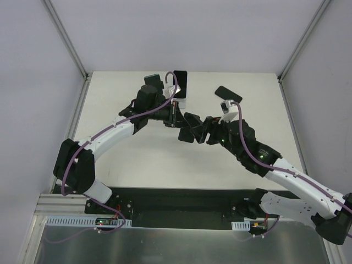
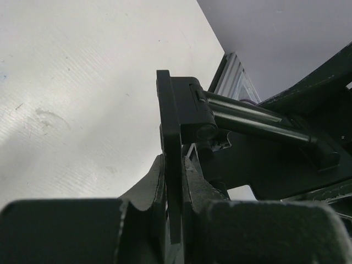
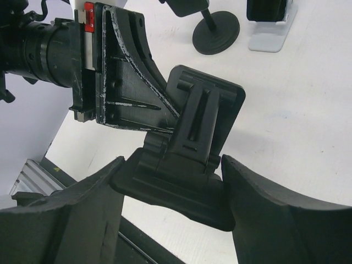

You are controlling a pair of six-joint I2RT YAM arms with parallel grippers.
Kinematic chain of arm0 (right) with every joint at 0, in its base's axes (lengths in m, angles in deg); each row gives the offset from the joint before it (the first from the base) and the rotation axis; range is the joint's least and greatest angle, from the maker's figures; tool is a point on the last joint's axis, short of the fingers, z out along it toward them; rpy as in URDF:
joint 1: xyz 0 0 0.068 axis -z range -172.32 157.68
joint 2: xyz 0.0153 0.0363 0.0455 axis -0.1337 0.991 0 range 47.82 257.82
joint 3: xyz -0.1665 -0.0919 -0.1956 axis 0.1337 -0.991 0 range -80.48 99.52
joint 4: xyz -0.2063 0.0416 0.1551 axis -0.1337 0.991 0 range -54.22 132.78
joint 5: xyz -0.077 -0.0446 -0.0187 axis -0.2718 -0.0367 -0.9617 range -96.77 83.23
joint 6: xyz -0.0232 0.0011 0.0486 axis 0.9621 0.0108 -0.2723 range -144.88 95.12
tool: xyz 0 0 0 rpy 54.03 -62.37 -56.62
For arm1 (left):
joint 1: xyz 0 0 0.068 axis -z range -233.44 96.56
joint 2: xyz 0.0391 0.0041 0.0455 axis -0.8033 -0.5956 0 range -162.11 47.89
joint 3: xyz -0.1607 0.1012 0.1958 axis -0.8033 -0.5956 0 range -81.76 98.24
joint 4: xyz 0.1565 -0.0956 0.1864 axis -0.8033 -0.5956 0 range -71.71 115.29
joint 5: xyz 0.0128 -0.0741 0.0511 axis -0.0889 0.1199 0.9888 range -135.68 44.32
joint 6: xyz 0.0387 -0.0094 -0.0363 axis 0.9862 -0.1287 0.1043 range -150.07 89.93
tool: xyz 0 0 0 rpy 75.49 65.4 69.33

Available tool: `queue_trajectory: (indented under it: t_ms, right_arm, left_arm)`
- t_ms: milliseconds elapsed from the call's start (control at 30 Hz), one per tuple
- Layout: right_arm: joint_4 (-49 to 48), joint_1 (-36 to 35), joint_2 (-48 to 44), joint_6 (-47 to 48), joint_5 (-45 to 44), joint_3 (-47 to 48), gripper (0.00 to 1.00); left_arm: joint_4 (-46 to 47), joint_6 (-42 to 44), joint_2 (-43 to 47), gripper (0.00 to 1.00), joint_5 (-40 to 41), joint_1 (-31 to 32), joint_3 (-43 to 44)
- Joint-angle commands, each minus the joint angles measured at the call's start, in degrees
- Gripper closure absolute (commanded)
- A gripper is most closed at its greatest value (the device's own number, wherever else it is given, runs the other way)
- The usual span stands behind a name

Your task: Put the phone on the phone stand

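A black folding phone stand [image 1: 190,129] hangs in mid-air at the table's middle, held between both grippers. My left gripper [image 1: 177,116] is shut on its thin upright plate [image 2: 169,121], which stands edge-on between the fingers [image 2: 192,181]. My right gripper [image 3: 173,163] is shut on the stand's flat base [image 3: 181,190], one finger on each side. A dark phone [image 1: 180,83] stands upright in a white holder [image 1: 182,102] at the back; it also shows in the right wrist view [image 3: 267,11].
A second dark slab [image 1: 228,94] sits tilted at the back right, above my right wrist. A black stand with a round base [image 3: 215,34] stands next to the white holder [image 3: 269,38]. White walls close off the table's sides and back.
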Motion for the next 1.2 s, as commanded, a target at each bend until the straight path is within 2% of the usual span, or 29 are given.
queue_trajectory:
  t_ms: [0, 33, 67, 167, 267, 300, 400, 500, 533, 600, 633, 733, 833, 933, 1033, 1167]
  right_arm:
    - [-4.80, 0.12, -1.86, 1.02, 1.66, 0.28, 0.55]
    - [-3.92, 0.03, -2.04, 1.55, 1.92, -0.07, 0.45]
    - [-3.30, 0.03, -2.65, 1.73, 1.75, -0.68, 0.28]
    - [-3.47, 0.03, -5.11, 1.90, 2.53, -3.14, 0.10]
    - [-3.38, -0.06, -7.57, 2.08, 4.55, -4.20, 0.00]
    - [-2.60, 0.03, -8.18, 1.73, 4.56, -4.73, 0.03]
    - [-0.92, -0.06, -11.52, 1.90, 4.12, -7.27, 0.04]
    - [-2.24, 0.03, -13.46, 6.19, 7.80, -8.34, 0.02]
    - [-2.15, 0.03, -13.64, 10.56, 9.03, -7.99, 0.06]
    - [-2.15, 0.03, -13.99, 14.10, 10.27, -7.81, 0.21]
    - [-2.32, 0.38, -13.99, 17.60, 10.27, -7.63, 0.33]
    - [-4.16, 2.91, -12.60, 19.22, 10.70, -7.11, 0.49]
    - [-8.02, 7.31, -10.23, 18.17, 16.32, -7.19, 0.49]
    - [-11.20, 10.39, -8.11, 17.29, 24.13, -6.93, 0.40]
    - [-12.35, 10.57, -5.65, 18.07, 27.84, -5.88, 0.38]
    - [-14.89, 10.66, -4.85, 17.82, 27.24, -6.49, 0.39]
  left_arm:
    - [2.18, 0.35, 1.44, 1.00, -2.15, -0.02, 0.53]
    - [3.49, -1.39, 1.61, 1.00, -2.42, -0.11, 0.36]
    - [4.55, -2.54, 1.88, 1.00, -2.94, -0.11, 0.01]
    - [9.99, -7.81, 2.06, 1.00, -4.35, -0.46, -1.84]
    - [19.19, -15.10, 1.01, 1.00, -7.95, -1.43, -4.21]
    - [22.28, -17.12, 0.57, 1.00, -9.87, -1.69, -5.35]
    - [31.35, -26.25, -1.46, 1.00, -12.43, -2.92, -7.11]
    - [34.09, -28.39, -2.51, 1.00, -13.75, -3.19, -6.94]
    - [34.09, -28.91, -2.78, 1.00, -14.45, -3.10, -6.85]
    - [35.40, -30.84, -4.09, 1.00, -15.51, -3.01, -6.33]
    - [36.28, -31.72, -4.53, 1.00, -16.38, -3.01, -6.33]
    - [41.55, -35.85, -6.12, 1.00, -17.27, -3.01, -6.85]
    - [45.41, -38.49, -7.00, 1.00, -18.24, -2.75, -7.12]
    - [46.48, -39.29, -7.96, 1.00, -19.38, -2.13, -6.59]
    - [47.27, -40.08, -8.32, 1.00, -19.65, -1.78, -6.59]
    - [49.38, -41.31, -8.49, 1.00, -20.26, -1.61, -6.59]
